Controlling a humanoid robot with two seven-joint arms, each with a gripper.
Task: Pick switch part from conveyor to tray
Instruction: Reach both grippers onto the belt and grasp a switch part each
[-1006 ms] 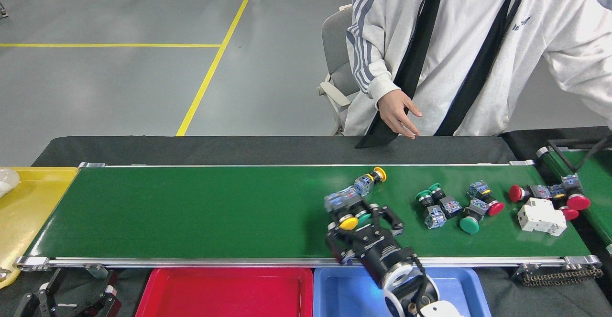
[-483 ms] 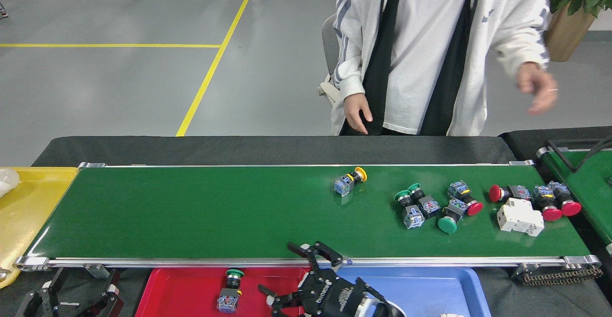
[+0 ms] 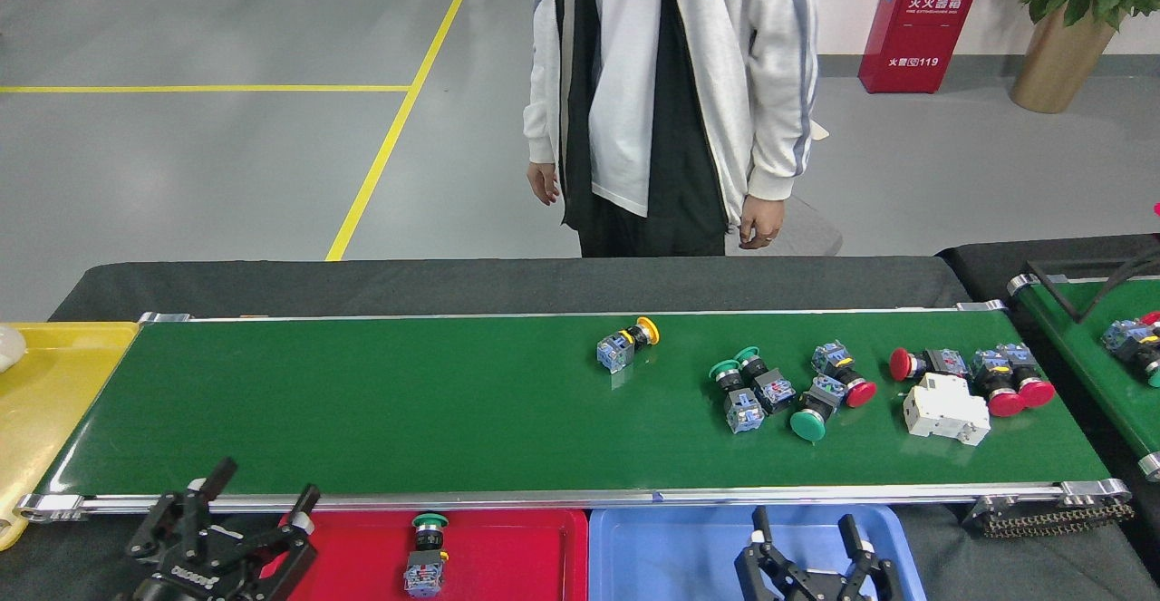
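At far left, a yellow plastic tray sits just beyond the roller end of the long dark-green conveyor belt in its silver metal frame. At the near left edge, the robot's left gripper hangs below the belt frame with its black fingers spread wide and holding nothing. Just right of it, a green-capped push-button switch part lies in the red plastic tray, where it was already resting half a second ago; one pick looks complete.

The right gripper, which a second ago was over the belt closed on a part and half a second ago hung open at the seam between the trays, has drawn back over the blue plastic tray, fingers apart and empty. The belt has carried its load leftward since then. The next candidate, a lone yellow-capped switch part, now lies near the belt's far edge at mid-length, well apart from the rest, with bare belt all around for a clear approach. To its right a cluster of green-capped and red-capped switch parts lies crowded, some touching, beside a white rectangular breaker block near the right end. A person in a white striped jacket stands beyond the far edge, hands at their sides, clear of the belt.
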